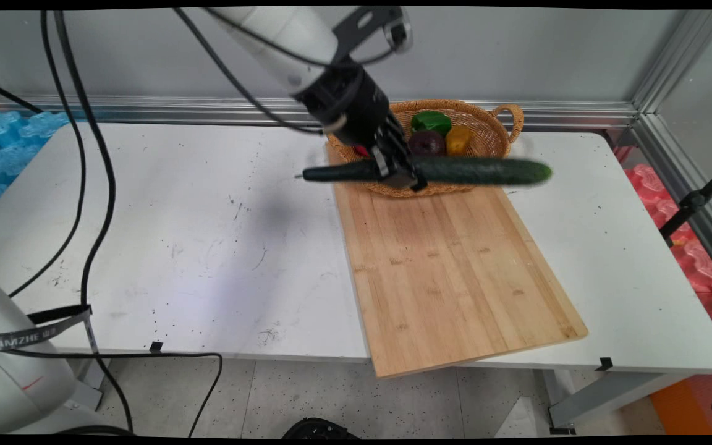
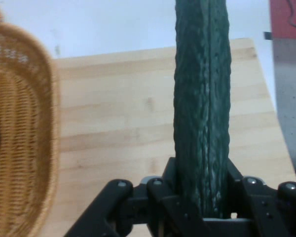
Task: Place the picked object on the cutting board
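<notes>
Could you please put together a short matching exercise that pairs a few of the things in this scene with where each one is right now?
Things:
1. cucumber
2. green pepper
3. wicker basket
4. cutting board

Places:
A. lying flat on the white table, its near end overhanging the table's front edge
B. inside the basket, at the back
C. clamped in the hand, held level in the air
D. standing on the far end of the board

Pairs: 1-C, 2-B, 3-D, 4-A
</notes>
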`<act>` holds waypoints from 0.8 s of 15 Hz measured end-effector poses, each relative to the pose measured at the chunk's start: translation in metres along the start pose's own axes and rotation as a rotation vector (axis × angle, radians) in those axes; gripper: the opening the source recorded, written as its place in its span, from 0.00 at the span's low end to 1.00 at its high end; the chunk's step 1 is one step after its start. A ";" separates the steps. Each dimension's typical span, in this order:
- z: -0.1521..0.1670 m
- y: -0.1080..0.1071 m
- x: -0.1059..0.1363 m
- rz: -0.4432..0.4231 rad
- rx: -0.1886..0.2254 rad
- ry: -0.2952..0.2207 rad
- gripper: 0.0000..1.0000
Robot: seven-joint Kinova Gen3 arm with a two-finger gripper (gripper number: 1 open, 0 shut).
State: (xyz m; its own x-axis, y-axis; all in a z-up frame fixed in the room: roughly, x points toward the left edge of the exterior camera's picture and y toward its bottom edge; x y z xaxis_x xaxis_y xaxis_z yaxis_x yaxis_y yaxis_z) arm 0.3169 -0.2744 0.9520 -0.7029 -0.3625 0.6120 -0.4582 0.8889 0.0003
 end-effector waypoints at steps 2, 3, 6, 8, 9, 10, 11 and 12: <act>0.009 0.011 -0.002 0.015 -0.010 -0.001 0.00; 0.016 0.017 -0.003 0.024 -0.015 -0.004 0.00; 0.042 0.034 -0.003 0.048 -0.028 -0.012 0.00; 0.064 0.042 -0.001 0.060 -0.031 -0.023 0.00; 0.073 0.045 -0.001 0.063 -0.031 -0.030 0.00; 0.079 0.047 0.000 0.065 -0.031 -0.035 0.00; 0.088 0.050 0.001 0.067 -0.031 -0.044 0.00; 0.099 0.053 0.001 0.067 -0.031 -0.054 0.00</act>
State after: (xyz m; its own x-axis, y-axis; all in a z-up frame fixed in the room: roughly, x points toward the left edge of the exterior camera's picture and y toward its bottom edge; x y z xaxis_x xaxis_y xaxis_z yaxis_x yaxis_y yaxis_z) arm 0.2380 -0.2556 0.8743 -0.7602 -0.3153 0.5680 -0.3922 0.9198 -0.0144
